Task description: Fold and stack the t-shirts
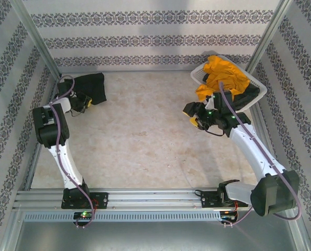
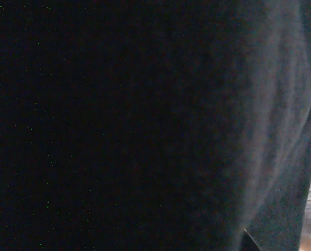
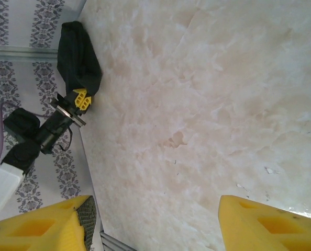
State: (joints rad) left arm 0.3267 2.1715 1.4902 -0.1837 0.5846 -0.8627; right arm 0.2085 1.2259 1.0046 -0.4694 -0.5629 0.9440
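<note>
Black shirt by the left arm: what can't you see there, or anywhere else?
1. Left wrist view: the black t-shirt is too close and dark, hiding any grip.
2. Top view: the left pincer is too small to tell open or shut.
3. Top view: the orange t-shirt hides what lies beneath it in the basket.

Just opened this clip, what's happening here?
The left end effector is at the edge of the black t-shirt, folded in the far left corner of the table; its grip is unclear. The right end effector hangs open over bare table beside the white basket, where a mustard-orange t-shirt and a dark one are heaped. Nothing is stacked yet.
</note>
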